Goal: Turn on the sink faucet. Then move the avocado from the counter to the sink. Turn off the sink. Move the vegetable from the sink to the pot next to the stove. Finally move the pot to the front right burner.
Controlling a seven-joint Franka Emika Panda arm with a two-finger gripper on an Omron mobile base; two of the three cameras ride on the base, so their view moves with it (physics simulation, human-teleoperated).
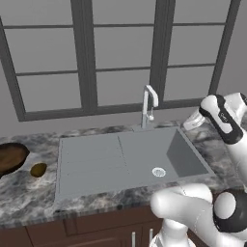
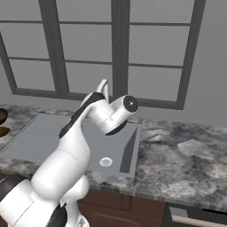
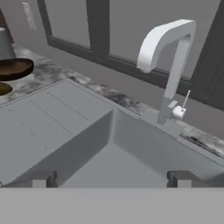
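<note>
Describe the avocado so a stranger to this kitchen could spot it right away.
Start at the grey sink set in the marbled counter below the window. Go off the draining-board end, away from the faucet, to a dark brown bowl. The avocado lies on the counter between bowl and sink: a small olive-brown oval, far smaller than the bowl.

Faucet (image 1: 149, 103): white, upright at sink (image 1: 144, 159) back rim, 12 o'clock, no water running. Avocado (image 1: 38, 170): brown-green, on tabletop (image 1: 29, 193), 9 o'clock of sink.
</note>
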